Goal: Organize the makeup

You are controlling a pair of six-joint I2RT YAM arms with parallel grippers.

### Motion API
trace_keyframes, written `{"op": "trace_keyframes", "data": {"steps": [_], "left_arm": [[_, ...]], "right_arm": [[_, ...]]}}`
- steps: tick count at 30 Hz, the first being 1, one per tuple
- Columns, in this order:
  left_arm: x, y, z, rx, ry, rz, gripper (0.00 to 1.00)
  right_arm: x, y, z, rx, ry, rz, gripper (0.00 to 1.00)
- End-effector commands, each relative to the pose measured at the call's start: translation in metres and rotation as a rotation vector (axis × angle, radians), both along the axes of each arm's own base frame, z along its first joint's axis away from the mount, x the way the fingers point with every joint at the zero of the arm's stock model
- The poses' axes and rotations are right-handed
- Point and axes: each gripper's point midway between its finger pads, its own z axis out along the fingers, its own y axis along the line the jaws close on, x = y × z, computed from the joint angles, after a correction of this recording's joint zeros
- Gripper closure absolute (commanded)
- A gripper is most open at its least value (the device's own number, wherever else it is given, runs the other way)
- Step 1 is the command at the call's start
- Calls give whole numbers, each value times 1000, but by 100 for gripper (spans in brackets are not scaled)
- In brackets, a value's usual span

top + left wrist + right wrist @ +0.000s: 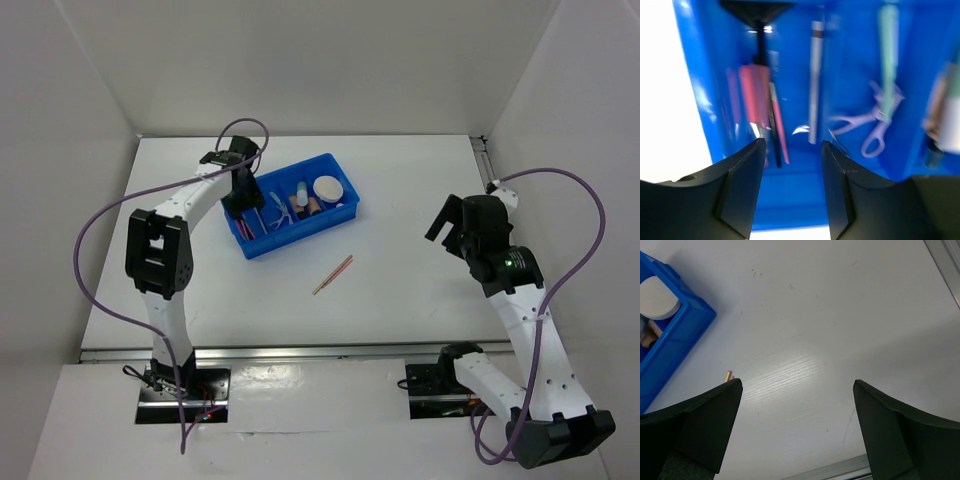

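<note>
The blue divided bin sits at the table's back centre. In it lie the round cream compact, pale tubes and two brown bottles. My left gripper hangs open and empty over the bin's left compartment, above a thin black brush, pink pencils and a pale stick. One tan and one pink pencil lie on the table in front of the bin. My right gripper is open and empty above the table at the right; one pencil tip shows by its left finger.
Lilac scissors-like curler and a green-handled tool lie in the bin's middle compartment. A metal rail runs along the table's right edge. White walls stand on three sides.
</note>
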Motion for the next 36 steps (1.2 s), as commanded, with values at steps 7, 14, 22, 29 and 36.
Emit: {"op": "trace_keyframes", "data": {"steps": [7,14,22,29,36], "left_arm": [[-46,-116,79,92,-264,-476,42],[-136,-217,33,16,-197,-835,35],[-127,-239,-13,45,-182,-820,45],[-116,-245,-46,81,-120,-824,46],[-113,-243,-62,109,-92,-787,48]], "right_arm": [[9,5,13,23,-47,21,0],[10,5,15,24,-56,21,0],[9,8,11,28,-43,43,0],[7,8,5,19,-23,48,0],[8,8,3,17,-14,48,0]]}}
